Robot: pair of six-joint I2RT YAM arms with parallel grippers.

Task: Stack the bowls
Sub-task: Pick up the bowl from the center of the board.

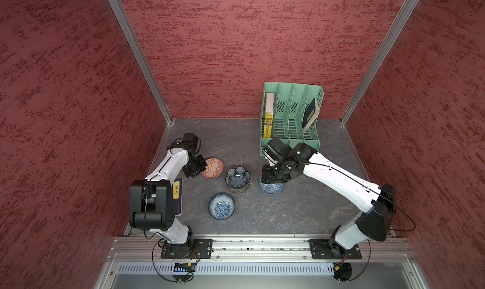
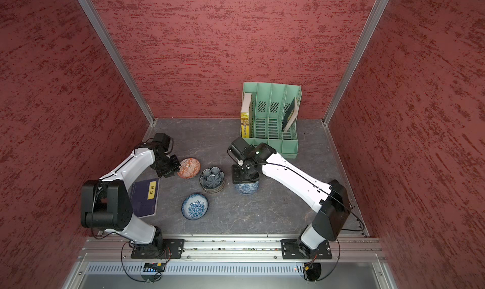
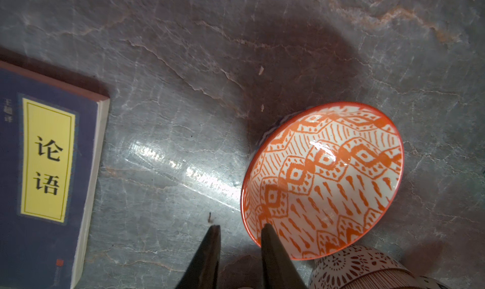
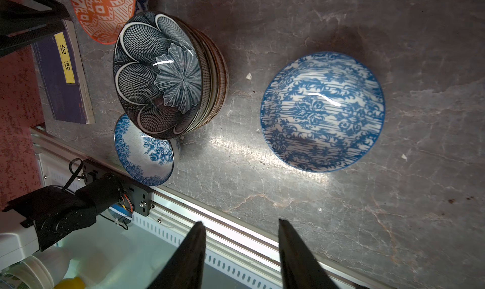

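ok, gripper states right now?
Left gripper: open, straddling the rim of the orange bowl, not clamped.
Right gripper: open, empty.

Soft, dim light; glare streaks the glossy tabletop.

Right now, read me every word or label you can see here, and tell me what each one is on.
"论语": yellow label on the dark blue book lying flat on the table.
Small characters beside that label: too blurred to read.
Characters on the yellow book spine in the green file rack: too small to read with certainty.
Yellow label on the dark book at the rack's other end: unreadable.
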